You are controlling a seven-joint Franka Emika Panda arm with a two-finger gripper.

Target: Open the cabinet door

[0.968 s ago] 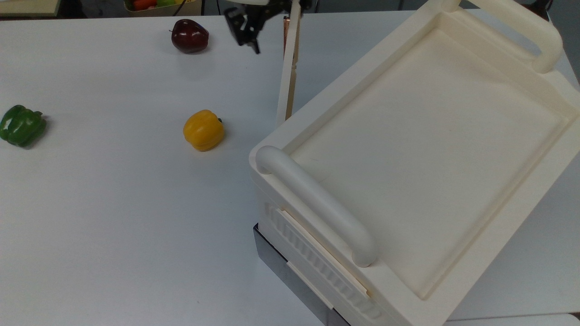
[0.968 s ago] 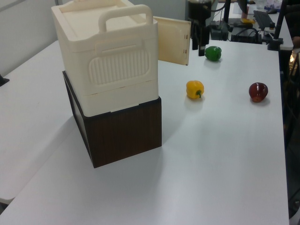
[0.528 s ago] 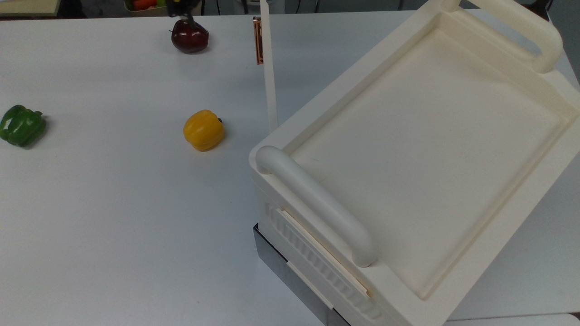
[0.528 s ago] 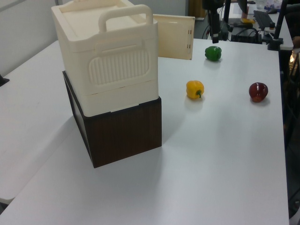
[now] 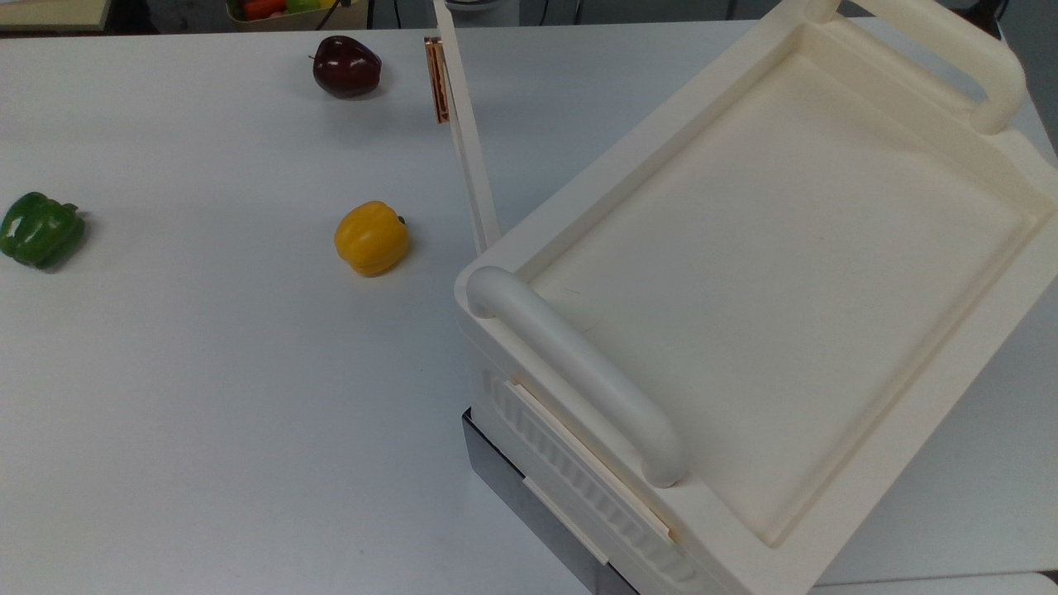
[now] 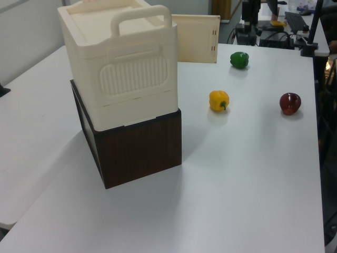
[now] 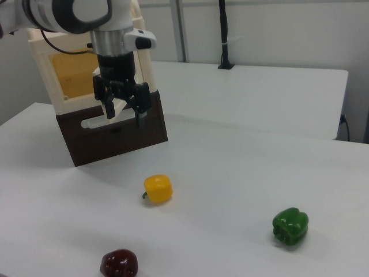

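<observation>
Spreading across every view is a white table (image 5: 207, 397), the largest thing in the scene. On it stands a cream-white plastic cabinet (image 5: 769, 273), set on top of a dark wood-grain box (image 6: 139, 150). The cabinet's flat recessed top carries a thick rounded handle (image 5: 579, 372) at each short end, and the end facing the left view has a ribbed panel (image 6: 134, 74) of slat-like ridges.

The cabinet door (image 5: 463, 140) is swung wide open. In the top view it is seen edge-on as a thin cream panel running from the cabinet's near corner up toward the top edge, with a small copper-coloured strip (image 5: 436, 80) near its free end. In the left view the door (image 6: 196, 38) juts out to the left view's right from behind the cabinet, its flat face toward the camera.

The robot arm's gripper (image 7: 123, 109) hangs in the right view in front of the cabinet and the dark box, pointing down. Its two black fingers (image 7: 107, 107) stand apart with nothing between them, clear of the door.

Three pieces of fruit and vegetable lie well apart on the table: a yellow bell pepper (image 5: 371, 237) nearest the cabinet, a green bell pepper (image 5: 40, 229) at the top view's far left, and a dark red apple (image 5: 346, 65) near the top view's upper edge.
</observation>
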